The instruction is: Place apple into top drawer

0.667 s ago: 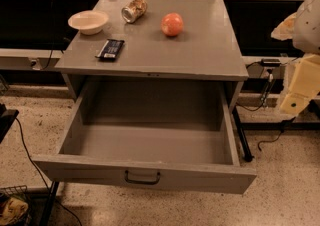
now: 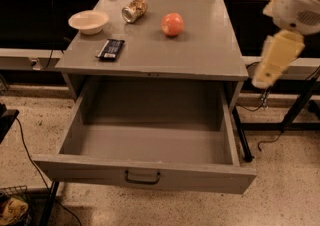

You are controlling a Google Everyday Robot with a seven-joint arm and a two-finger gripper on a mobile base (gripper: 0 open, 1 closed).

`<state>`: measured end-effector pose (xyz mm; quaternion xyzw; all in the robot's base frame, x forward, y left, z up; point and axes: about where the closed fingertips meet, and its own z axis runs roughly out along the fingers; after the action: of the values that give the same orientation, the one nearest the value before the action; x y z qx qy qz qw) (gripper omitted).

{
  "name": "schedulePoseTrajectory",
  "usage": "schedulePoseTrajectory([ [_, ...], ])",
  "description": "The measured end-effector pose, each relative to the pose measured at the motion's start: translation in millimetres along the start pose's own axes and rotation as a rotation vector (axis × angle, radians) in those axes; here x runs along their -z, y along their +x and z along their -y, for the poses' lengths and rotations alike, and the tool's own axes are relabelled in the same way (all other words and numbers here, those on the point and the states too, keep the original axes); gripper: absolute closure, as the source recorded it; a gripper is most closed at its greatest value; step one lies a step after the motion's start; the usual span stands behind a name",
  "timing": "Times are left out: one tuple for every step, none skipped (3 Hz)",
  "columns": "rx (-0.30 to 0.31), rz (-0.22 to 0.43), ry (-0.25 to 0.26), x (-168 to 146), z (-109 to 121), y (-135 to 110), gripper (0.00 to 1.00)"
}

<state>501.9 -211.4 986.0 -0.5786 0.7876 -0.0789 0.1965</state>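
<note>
The apple [image 2: 172, 24] is round and reddish-orange with a paler patch. It sits on the grey cabinet top [image 2: 200, 55], right of centre towards the back. The top drawer [image 2: 150, 142] is pulled fully open below it, a deep grey box with nothing inside and a small dark handle [image 2: 142, 177] on its front panel. My gripper [image 2: 276, 60] shows as a cream part hanging from the white arm at the right edge. It is beside the cabinet's right side, apart from the apple and above the level of the drawer.
A dented metal can [image 2: 134, 10] lies on its side left of the apple. A shallow cream bowl [image 2: 88, 21] stands at the back left, and a dark flat packet [image 2: 111, 49] lies in front of it. Cables and table legs [image 2: 242, 140] are on the floor to the right.
My arm and gripper have moved left and up, closer to the cabinet's right edge. The apple, drawer and other objects have not moved.
</note>
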Motion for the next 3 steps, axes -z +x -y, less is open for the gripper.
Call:
schedulePoseTrajectory([
  [0.041, 0.058, 0.108, -18.2, 66.4, -44.2, 0.0],
  [0.048, 0.187, 0.184, -43.9, 124.2, -75.8, 0.0],
  [-0.07, 0.464, 0.142, -116.6, 152.1, -107.1, 0.0],
])
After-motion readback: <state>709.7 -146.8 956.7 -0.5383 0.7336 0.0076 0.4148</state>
